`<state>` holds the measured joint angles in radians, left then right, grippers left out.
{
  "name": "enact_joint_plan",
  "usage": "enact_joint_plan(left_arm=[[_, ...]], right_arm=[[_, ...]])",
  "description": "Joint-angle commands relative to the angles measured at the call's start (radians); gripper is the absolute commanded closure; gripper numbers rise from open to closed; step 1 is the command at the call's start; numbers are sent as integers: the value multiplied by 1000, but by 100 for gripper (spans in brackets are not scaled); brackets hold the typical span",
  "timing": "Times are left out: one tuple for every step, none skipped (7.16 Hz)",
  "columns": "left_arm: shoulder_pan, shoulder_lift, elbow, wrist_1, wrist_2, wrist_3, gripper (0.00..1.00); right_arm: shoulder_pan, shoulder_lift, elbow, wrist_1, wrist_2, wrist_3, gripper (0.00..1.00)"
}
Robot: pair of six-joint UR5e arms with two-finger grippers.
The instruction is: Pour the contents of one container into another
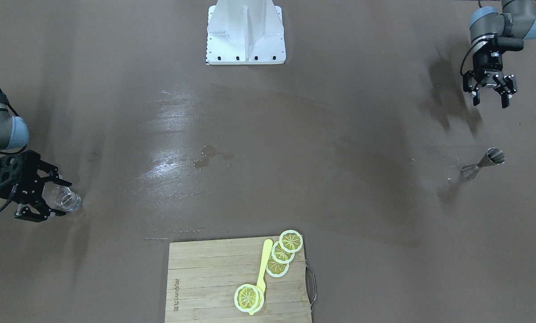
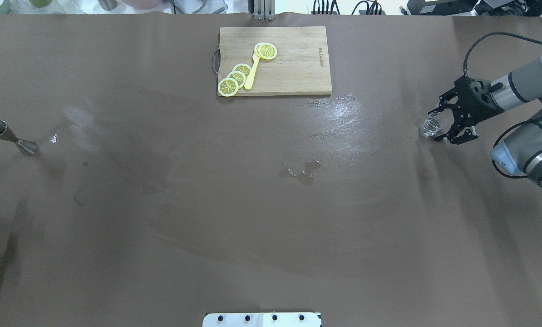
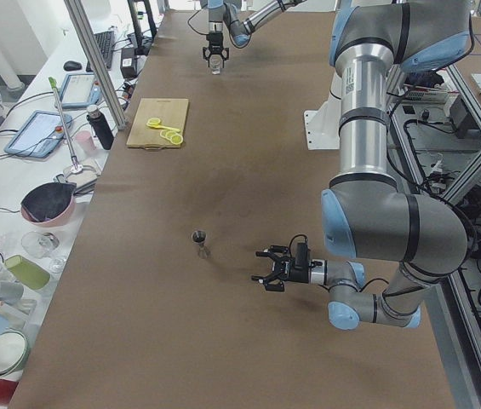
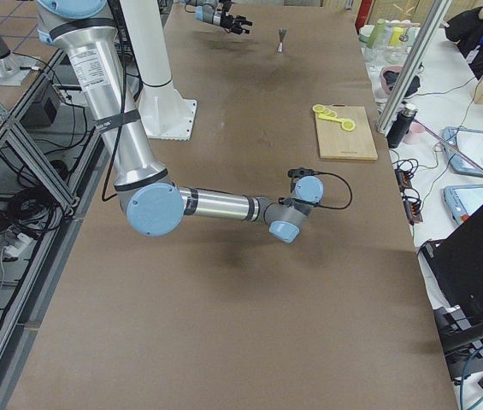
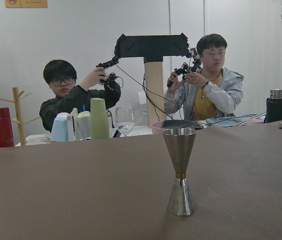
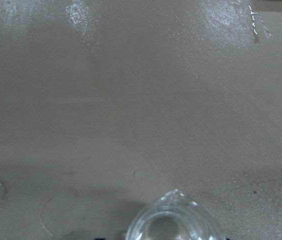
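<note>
Clear glass (image 1: pixel 68 201) stands between the fingers of the right gripper (image 1: pixel 58 199), at the table's right end. Left gripper (image 1: pixel 490 103) is held spread wide, empty, near the steel jigger (image 1: pixel 482 163), which is stood upright at the left end.

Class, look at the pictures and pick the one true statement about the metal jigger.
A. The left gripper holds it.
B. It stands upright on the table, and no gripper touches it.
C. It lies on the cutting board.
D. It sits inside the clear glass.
B: the jigger stands upright on the table, and the left gripper hangs open, well apart from it.
</note>
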<state>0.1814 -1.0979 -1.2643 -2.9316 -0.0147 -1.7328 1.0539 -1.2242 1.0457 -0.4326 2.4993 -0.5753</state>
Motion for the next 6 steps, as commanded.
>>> enact_joint_plan(left_arm=[[-43, -29, -71, 76, 1, -1, 12], [-58, -37, -120, 138, -1, -1, 12], [-84, -58, -166, 191, -7, -1, 13], [-138, -95, -171, 277, -45, -2, 14], [-185, -124, -181, 310, -94, -1, 14], [-250, -161, -181, 371, -146, -1, 14]], right_arm=[[0, 0, -1, 0, 3, 0, 43], [0, 0, 1, 0, 3, 0, 61], [3, 3, 4, 0, 4, 0, 84], [18, 9, 4, -2, 9, 2, 100], [34, 17, 4, -3, 13, 2, 100], [49, 28, 4, -5, 23, 2, 100]])
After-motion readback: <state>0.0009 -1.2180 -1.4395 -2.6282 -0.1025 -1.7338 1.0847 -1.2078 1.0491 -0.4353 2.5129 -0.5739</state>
